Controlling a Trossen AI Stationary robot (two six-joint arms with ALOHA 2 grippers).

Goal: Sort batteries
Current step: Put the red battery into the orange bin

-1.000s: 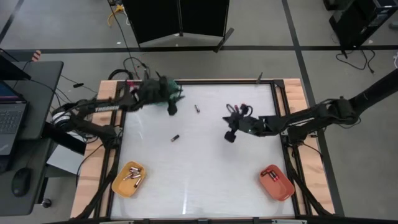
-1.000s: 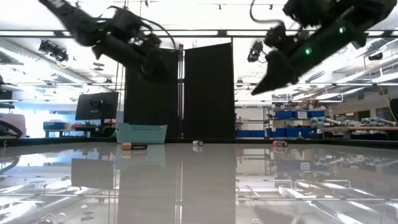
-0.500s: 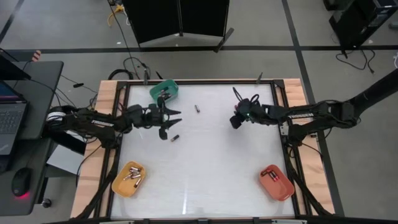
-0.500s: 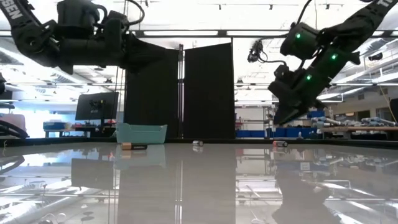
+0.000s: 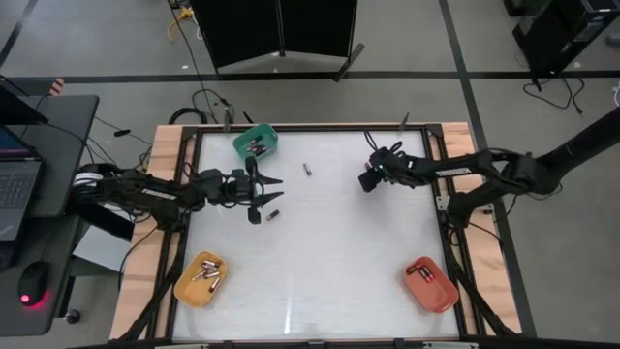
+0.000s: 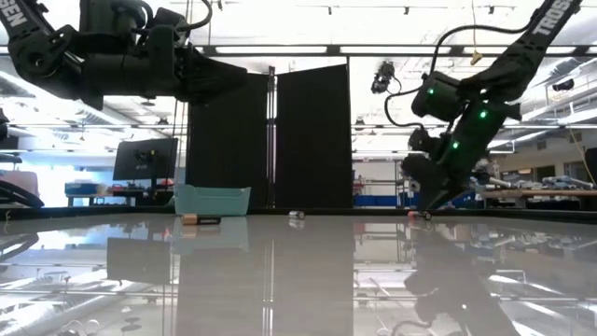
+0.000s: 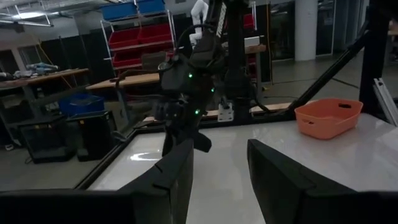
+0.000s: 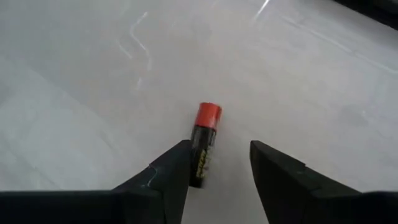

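right claw (image 8: 214,171) spread wide, straddling red-tipped battery (image 8: 204,142) lying on counter (image 5: 329,262) near far right edge, lined up for pinch; left claw (image 7: 217,171) wide too, empty, hovering by loose battery (image 5: 274,213) below green bin (image 5: 256,143)

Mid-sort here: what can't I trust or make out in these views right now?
- Battery under the right claw: a bit of its side may be hidden by a finger in the right wrist view.
- Same battery in the high view: partly covered by the right claw.
- Batteries in the green bin and orange bin: too small to size, high view.
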